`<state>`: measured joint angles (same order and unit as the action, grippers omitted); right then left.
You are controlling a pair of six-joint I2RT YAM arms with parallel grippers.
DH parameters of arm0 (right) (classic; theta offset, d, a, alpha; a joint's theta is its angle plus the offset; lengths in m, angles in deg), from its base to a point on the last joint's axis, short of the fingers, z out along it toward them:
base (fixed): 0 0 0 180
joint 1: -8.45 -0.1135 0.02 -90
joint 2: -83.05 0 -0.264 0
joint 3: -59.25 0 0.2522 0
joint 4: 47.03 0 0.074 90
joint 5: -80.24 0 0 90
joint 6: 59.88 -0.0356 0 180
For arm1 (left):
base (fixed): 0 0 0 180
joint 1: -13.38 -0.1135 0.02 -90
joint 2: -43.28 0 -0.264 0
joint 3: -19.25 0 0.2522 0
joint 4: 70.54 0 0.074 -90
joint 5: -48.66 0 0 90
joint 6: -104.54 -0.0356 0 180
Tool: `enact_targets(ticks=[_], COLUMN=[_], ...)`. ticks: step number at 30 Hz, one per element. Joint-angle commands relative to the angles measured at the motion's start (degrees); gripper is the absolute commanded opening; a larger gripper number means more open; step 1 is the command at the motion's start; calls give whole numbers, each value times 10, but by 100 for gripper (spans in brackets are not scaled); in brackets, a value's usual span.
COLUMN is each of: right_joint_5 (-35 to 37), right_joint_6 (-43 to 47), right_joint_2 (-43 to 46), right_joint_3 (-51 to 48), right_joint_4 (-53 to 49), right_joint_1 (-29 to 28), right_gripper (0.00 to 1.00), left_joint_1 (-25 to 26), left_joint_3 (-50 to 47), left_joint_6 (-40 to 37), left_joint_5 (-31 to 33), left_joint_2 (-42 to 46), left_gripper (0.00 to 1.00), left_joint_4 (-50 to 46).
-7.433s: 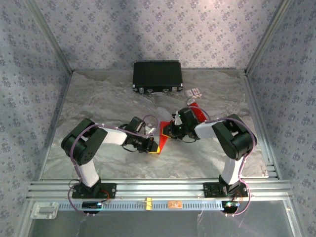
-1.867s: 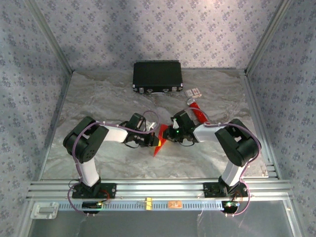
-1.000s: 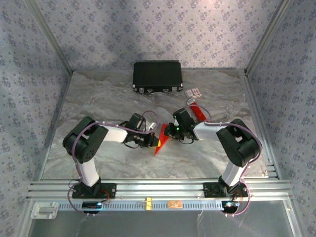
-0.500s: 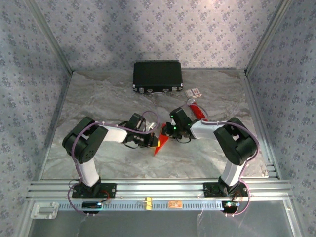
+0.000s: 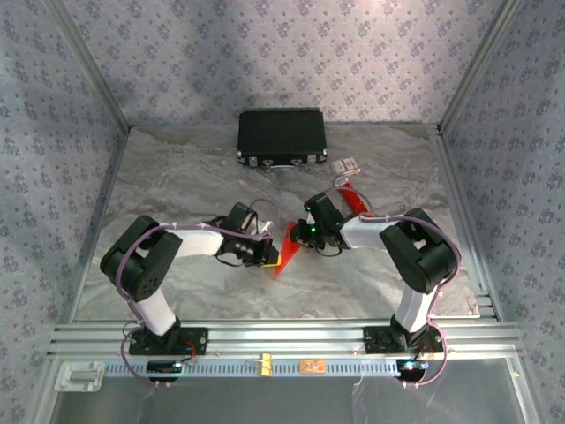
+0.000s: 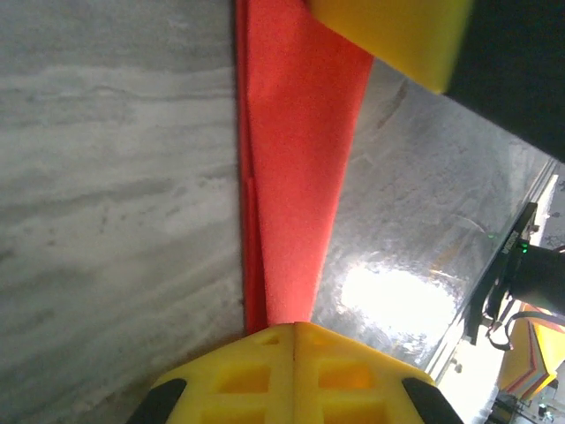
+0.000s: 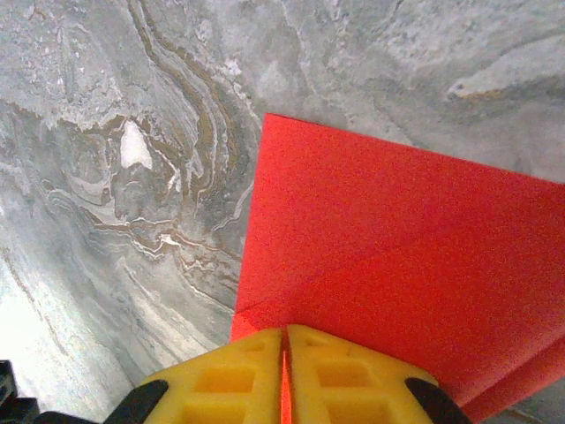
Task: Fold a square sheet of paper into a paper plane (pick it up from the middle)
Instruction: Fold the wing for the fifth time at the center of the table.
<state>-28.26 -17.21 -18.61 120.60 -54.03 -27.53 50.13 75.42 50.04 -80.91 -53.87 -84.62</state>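
Note:
The square sheet of paper [image 5: 285,254] is folded into a narrow, pointed red shape and lying on the marble table under both grippers. My left gripper [image 5: 271,256] is shut empty at its near end. In the left wrist view the red strip [image 6: 296,159] runs away from my closed yellow fingertips [image 6: 294,329] toward the right gripper's yellow finger [image 6: 388,35]. My right gripper [image 5: 297,236] is slightly open and presses on the far part. In the right wrist view a creased red panel [image 7: 397,230] spreads out from my slightly open fingertips [image 7: 284,334], with a sliver of red between them.
A black case [image 5: 282,137] lies at the back of the table. A red stick-like tube with a white end [image 5: 353,196] lies just behind my right arm, with a small box [image 5: 347,164] beyond it. Metal rails [image 5: 282,336] run along the near edge.
My right gripper has narrowed onto the red paper. The left arm's elbow has swung outward to the left while its gripper stays shut.

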Motion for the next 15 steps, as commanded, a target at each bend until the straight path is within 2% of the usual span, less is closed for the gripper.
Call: enact_targets(ticks=[1, 8, 15], right_joint_5=[1, -4, -13], right_joint_6=[-8, -17, -26], right_joint_2=[-18, -14, -16], right_joint_3=[-16, -28, -35], right_joint_4=[-22, -7, 10], right_joint_1=[3, 8, 10], right_gripper=[12, 12, 12], left_joint_1=[-2, 4, 17], left_joint_3=[25, 52, 81], left_joint_6=[16, 43, 48], left_joint_5=[-7, -22, 8], left_joint_2=[21, -4, -66], left_gripper=[0, 0, 0], left_joint_4=[-17, 20, 5])
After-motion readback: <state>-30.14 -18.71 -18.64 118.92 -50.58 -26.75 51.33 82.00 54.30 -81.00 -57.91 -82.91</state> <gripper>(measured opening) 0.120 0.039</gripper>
